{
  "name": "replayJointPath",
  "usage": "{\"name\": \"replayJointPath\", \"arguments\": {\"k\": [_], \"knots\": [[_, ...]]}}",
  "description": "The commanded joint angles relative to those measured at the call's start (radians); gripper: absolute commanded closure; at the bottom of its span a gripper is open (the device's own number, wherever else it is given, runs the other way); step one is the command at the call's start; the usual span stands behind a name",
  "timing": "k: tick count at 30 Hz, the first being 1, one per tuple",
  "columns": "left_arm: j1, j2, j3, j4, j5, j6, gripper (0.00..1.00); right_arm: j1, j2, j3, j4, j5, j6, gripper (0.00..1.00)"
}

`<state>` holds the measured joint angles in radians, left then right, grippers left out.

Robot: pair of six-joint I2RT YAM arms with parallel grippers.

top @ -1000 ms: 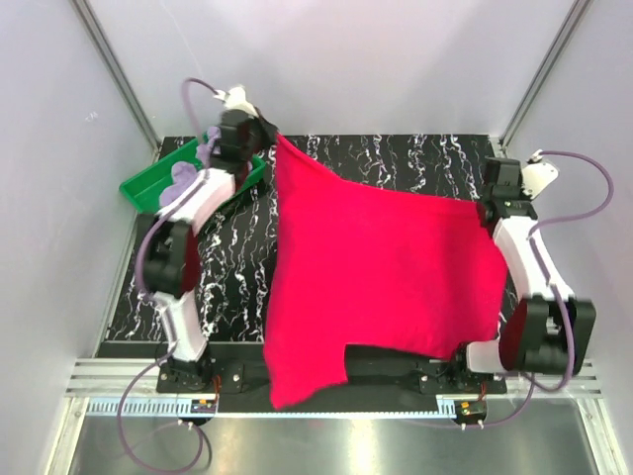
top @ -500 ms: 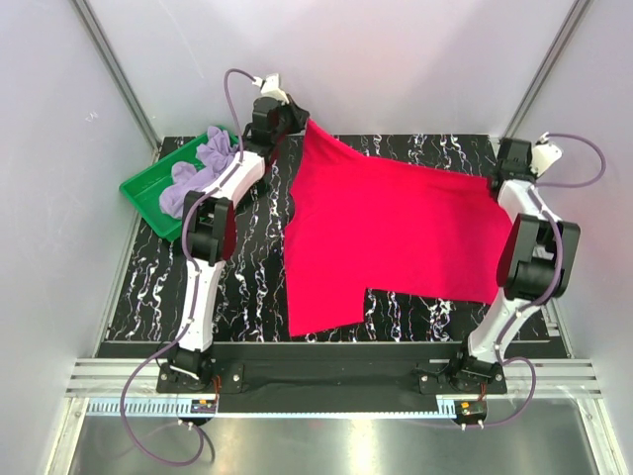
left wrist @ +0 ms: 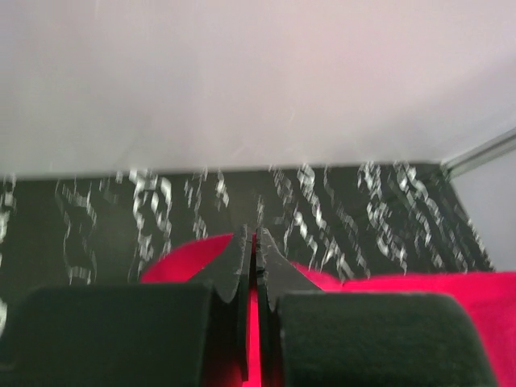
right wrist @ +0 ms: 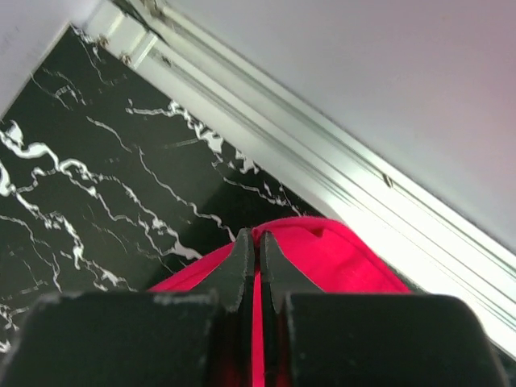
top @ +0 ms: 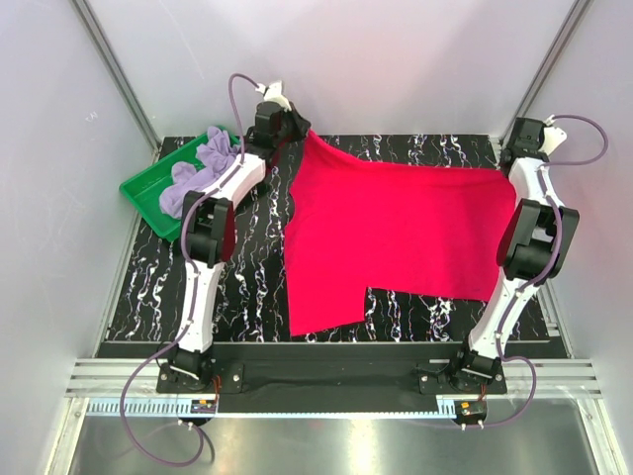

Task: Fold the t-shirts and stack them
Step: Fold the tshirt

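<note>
The crimson t-shirt (top: 396, 233) is stretched wide over the black marbled table (top: 148, 287), held between both arms at the far edge. My left gripper (top: 300, 132) is shut on its far left corner; in the left wrist view red cloth (left wrist: 181, 256) shows between the closed jaws of that gripper (left wrist: 254, 236). My right gripper (top: 511, 170) is shut on the far right corner, and the right wrist view shows the red cloth (right wrist: 339, 254) pinched at this gripper (right wrist: 257, 237). The lavender t-shirt (top: 193, 176) lies crumpled in the green tray (top: 138, 190).
The green tray stands at the table's far left corner. White walls and metal frame posts (top: 539, 79) close in the back and sides. A metal rail (right wrist: 266, 121) runs along the table's edge close to the right gripper.
Both arms have swung out toward the far edge, pulling the crimson shirt up off the near edge and spreading it flatter across the table. The right gripper has moved further toward the far edge.
</note>
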<state>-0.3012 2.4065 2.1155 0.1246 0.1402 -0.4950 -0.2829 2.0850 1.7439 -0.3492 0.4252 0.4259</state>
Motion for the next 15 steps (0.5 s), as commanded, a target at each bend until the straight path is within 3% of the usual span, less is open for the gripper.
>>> {"name": "replayJointPath", "arguments": {"k": [1,15], "knots": [[-0.007,-0.160,-0.077,0.014,0.004,0.003,1.00,-0.006,0.007,0.057,-0.115,-0.054,0.000,1.00],[-0.038,-0.510,-0.413,-0.137,-0.033,-0.019,1.00,-0.055,0.000,0.088,-0.393,-0.198,0.066,1.00]]}}
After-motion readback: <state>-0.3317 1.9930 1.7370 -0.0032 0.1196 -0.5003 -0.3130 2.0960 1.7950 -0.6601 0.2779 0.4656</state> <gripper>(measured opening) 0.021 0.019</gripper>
